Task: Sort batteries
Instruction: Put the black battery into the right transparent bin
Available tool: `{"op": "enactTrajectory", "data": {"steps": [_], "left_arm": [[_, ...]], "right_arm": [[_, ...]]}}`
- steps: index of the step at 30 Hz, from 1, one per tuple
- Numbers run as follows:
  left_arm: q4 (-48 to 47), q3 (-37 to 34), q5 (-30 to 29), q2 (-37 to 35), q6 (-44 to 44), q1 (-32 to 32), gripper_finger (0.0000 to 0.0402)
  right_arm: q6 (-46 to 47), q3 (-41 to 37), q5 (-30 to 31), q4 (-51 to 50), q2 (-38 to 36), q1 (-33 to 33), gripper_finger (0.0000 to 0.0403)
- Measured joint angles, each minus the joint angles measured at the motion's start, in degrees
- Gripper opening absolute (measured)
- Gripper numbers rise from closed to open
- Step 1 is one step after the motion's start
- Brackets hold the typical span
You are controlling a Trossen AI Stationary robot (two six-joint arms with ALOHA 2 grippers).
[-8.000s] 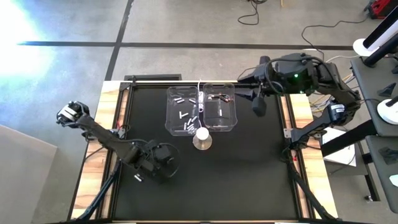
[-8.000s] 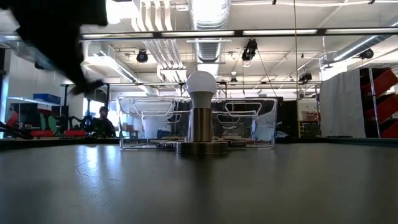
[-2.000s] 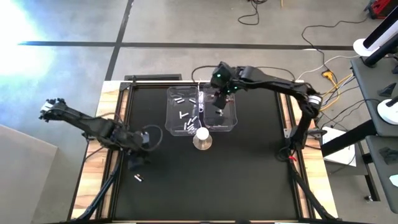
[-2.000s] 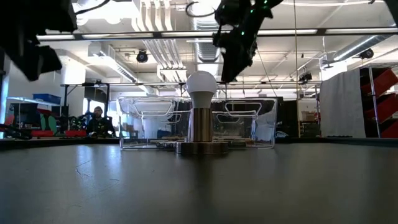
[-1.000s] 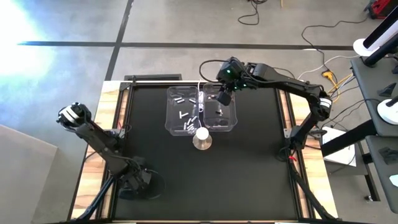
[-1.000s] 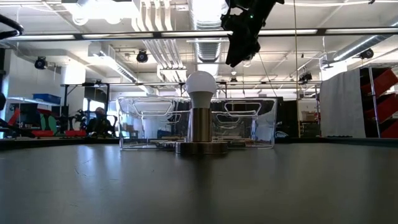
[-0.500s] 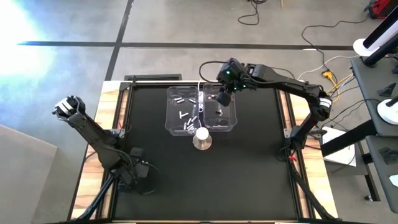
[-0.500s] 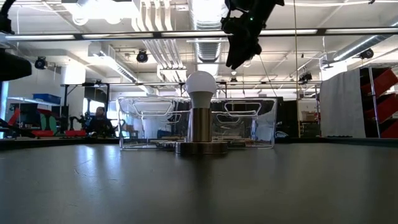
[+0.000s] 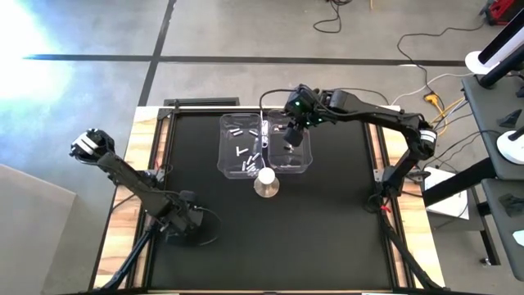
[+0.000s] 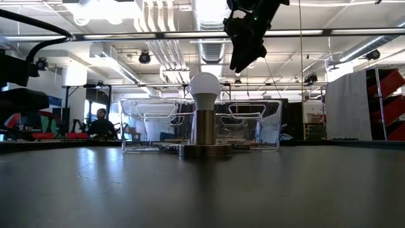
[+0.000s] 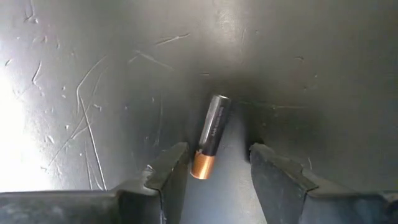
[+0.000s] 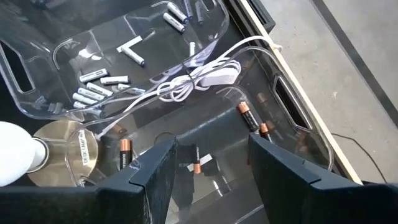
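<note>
One dark battery with a copper end point(image 11: 210, 130) lies flat on the black table. My left gripper point(image 11: 217, 165) points down over it, open, with a finger on either side of the copper end and a gap to each. From above, the left gripper point(image 9: 187, 223) hides that battery. My right gripper point(image 12: 211, 163) hangs open with nothing between its fingers, above the right clear bin point(image 9: 309, 152), where dark batteries point(image 12: 247, 117) lie. Silvery-white batteries point(image 12: 99, 87) lie in the left clear bin point(image 9: 221, 146).
A white cable point(image 12: 193, 81) runs between the two bins. A white bulb on a round metal base point(image 9: 266, 182) stands just in front of them, toward the near edge. Wooden rails edge the table at left point(image 9: 139, 164) and right point(image 9: 385, 164).
My left gripper has moved a little toward the table's far edge and its right, low over the table.
</note>
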Motion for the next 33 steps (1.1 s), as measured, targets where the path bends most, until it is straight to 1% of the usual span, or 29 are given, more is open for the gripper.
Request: {"op": "enactTrajectory", "data": {"steps": [3,5,8,13,15,18,21,24,28,30,33], "left_arm": [[0.3,-0.1,1.0,-0.1,2.1,1.1,0.0152],[0.4,-0.1,1.0,-0.1,2.7,1.1,0.014],[0.5,-0.1,0.8,-0.1,2.6,1.2,0.0105],[0.7,-0.2,-0.2,0.0,-0.4,1.3,0.0029],[0.7,-0.2,-0.4,0.0,-2.6,1.2,0.0013],[0.6,-0.2,-0.5,0.0,-4.8,1.2,0.0017],[0.5,-0.2,-0.8,0.1,-5.6,1.2,0.0023],[0.5,-0.2,-1.0,0.1,-6.4,1.4,0.002],[0.0,0.2,-1.1,-0.6,-11.2,2.1,0.0015],[-1.0,1.1,-2.4,-1.7,-12.3,2.3,0.0015],[-1.8,3.5,-6.9,-4.0,-13.5,3.2,0.0013]], "right_arm": [[0.4,0.0,0.0,-0.1,0.0,0.2,0.0192],[0.8,0.0,0.0,-0.1,0.0,0.2,0.0192],[1.2,0.0,0.0,-0.1,0.0,0.2,0.0192],[1.2,0.0,0.0,0.0,0.0,0.2,0.0192],[1.4,0.2,0.0,-0.1,0.0,0.5,0.0192],[2.0,1.7,0.1,0.7,-0.3,2.0,0.0192],[3.0,3.6,0.0,3.7,-0.9,4.4,0.0192],[2.7,5.4,0.0,6.3,-1.0,7.2,0.0192],[1.1,7.6,0.0,8.9,-1.0,10.5,0.0192],[0.6,8.7,-0.1,9.3,-1.0,11.7,0.0192],[-0.1,10.6,0.0,9.3,-0.9,12.5,0.0192]]}}
